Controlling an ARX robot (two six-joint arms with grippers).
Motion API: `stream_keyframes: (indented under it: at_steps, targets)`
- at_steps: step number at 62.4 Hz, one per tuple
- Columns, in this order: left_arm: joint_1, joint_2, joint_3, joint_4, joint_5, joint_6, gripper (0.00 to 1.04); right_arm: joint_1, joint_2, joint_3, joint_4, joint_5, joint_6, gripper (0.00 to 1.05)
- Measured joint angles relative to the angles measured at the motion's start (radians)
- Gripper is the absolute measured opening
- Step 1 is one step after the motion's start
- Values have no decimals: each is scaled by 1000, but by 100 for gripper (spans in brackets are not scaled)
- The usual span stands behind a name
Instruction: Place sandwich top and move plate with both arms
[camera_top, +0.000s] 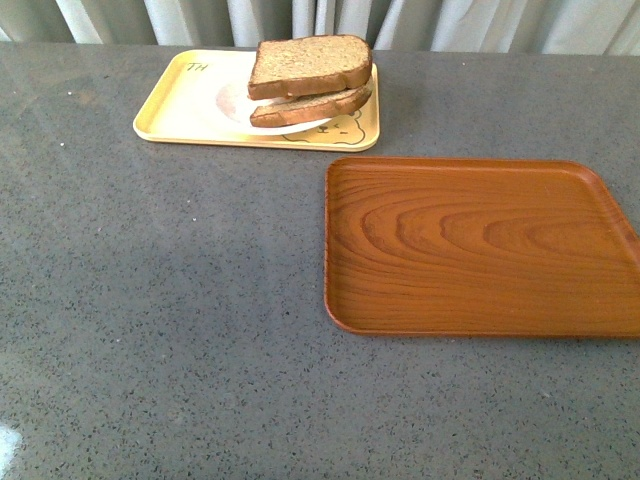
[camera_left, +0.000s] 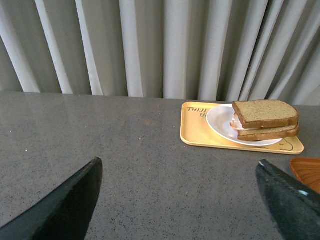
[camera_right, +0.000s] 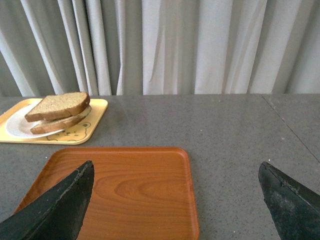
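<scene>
The sandwich top (camera_top: 308, 64), a speckled brown slice, lies on the stacked sandwich on the white plate (camera_top: 292, 126), which rests on a pale yellow tray (camera_top: 185, 110) at the back of the table. The left wrist view shows the sandwich top (camera_left: 264, 113) and plate (camera_left: 220, 124) far ahead and to one side of my left gripper (camera_left: 180, 172), which is open over bare tabletop. My right gripper (camera_right: 176, 172) is open and empty above the edge of the brown tray, with the sandwich top (camera_right: 57, 105) and plate (camera_right: 17, 125) well beyond it. Neither arm appears in the front view.
A large brown wood-grain tray (camera_top: 480, 245) lies at the right of the grey speckled table, just in front of the yellow tray. Pale curtains (camera_top: 320, 20) hang behind the table's far edge.
</scene>
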Motion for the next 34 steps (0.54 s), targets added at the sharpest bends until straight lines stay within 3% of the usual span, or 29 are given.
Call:
stream_keyframes:
  at_steps: [34]
  targets:
    - [0,0,0,0,0,1,96,0,0,0,0,0,0,96]
